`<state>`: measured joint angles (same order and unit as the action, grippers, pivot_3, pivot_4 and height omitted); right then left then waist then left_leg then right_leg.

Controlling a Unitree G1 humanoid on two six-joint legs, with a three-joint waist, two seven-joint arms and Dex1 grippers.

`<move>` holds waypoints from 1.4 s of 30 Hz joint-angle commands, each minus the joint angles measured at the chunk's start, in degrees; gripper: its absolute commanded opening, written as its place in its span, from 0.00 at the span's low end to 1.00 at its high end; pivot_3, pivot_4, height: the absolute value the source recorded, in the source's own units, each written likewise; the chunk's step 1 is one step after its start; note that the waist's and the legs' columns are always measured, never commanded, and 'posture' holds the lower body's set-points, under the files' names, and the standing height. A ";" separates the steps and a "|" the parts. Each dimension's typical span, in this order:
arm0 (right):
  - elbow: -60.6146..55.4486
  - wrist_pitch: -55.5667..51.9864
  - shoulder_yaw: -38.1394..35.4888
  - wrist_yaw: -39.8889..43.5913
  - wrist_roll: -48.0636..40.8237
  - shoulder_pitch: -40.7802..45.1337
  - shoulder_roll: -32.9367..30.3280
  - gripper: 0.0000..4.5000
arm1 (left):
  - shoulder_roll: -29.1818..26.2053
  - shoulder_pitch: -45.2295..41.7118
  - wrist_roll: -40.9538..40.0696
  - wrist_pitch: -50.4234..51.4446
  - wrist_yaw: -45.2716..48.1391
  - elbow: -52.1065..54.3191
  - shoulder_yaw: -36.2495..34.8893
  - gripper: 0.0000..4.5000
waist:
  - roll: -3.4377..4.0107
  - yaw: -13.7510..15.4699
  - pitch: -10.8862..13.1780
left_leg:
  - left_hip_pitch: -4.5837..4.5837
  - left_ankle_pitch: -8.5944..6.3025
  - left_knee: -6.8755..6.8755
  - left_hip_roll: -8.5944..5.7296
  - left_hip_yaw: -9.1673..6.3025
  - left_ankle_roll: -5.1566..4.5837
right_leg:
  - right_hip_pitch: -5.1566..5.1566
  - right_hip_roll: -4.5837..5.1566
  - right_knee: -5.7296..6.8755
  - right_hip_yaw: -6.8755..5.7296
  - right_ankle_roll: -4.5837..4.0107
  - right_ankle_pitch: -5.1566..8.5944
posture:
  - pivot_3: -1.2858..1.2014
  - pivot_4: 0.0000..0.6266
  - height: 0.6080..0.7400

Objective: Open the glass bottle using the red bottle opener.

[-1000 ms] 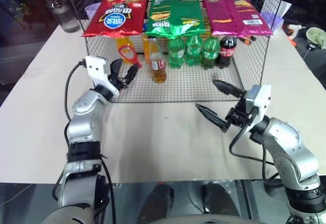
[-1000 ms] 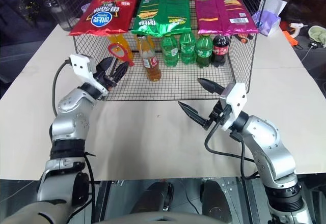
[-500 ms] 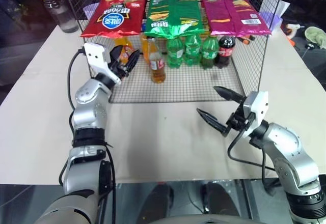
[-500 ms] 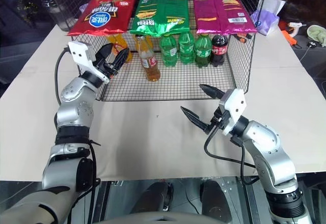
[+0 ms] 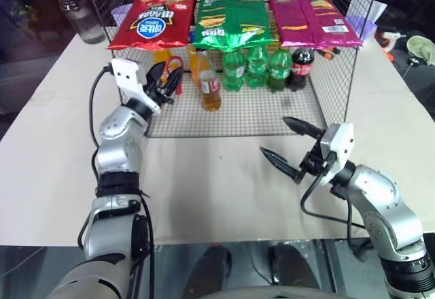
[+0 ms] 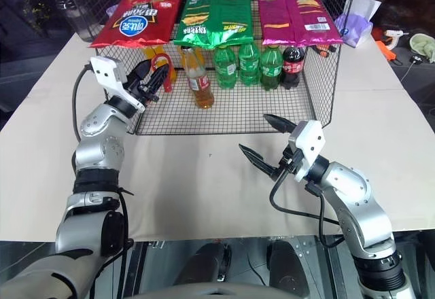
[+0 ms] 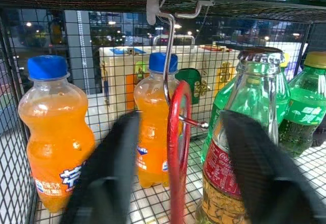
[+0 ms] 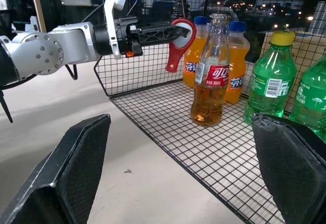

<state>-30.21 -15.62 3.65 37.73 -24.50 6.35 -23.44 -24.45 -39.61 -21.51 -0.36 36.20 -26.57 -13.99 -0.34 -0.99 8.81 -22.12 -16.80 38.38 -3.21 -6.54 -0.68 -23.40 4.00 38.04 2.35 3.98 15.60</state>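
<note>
Beige tabletop [image 5: 224, 190] is carrying a wire rack [image 5: 272, 112] where the glass bottle [image 5: 210, 81] is standing among soda bottles. Just left of it, the red bottle opener [image 8: 179, 40] is hanging on a hook, the left gripper [image 5: 171, 78] fingers [image 7: 114, 173] flanking it, contact unclear. Right gripper [image 5: 289, 146] is hovering before the rack, fingers wide apart.

Ahead of me a beige table [image 5: 224, 197] spreads wide, its near edge giving way to glossy dark floor [image 5: 41, 265]. A wire rack [image 5: 340, 75] stands on it toward the far side. Beyond the far edge the room goes dim, and lights glint on dark glass behind the mesh [image 7: 102, 25].
</note>
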 commanded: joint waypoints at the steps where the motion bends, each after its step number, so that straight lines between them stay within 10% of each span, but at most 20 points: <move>1: -1.38 1.08 -0.17 -0.14 0.04 0.58 0.00 1.00 | -0.50 -0.54 0.32 -1.30 0.91 0.05 -0.16 0.11 | -0.01 0.00 -0.01 | 0.00 0.00 0.00 0.00 0.00 0.00 | 0.00 0.00 0.00 0.00 0.00 0.00 | 0.52 0.24 1.00; 42: 2.80 6.82 0.00 0.80 4.43 -3.87 0.06 1.00 | 0.91 2.54 -14.60 12.34 5.26 9.83 -7.08 0.01 | -0.23 -0.01 -0.14 | -0.05 0.00 0.16 -0.03 -0.06 0.00 | 0.00 0.01 0.10 -0.04 0.00 0.00 | 0.52 0.24 1.00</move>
<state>-26.07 -10.49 3.99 38.36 -20.11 2.60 -23.24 -22.98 -35.82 -34.08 12.33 40.92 -19.24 -19.72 -0.57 -1.00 8.67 -22.17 -16.80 38.54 -3.24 -6.59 -0.68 -23.40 4.02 38.15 2.31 3.98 15.59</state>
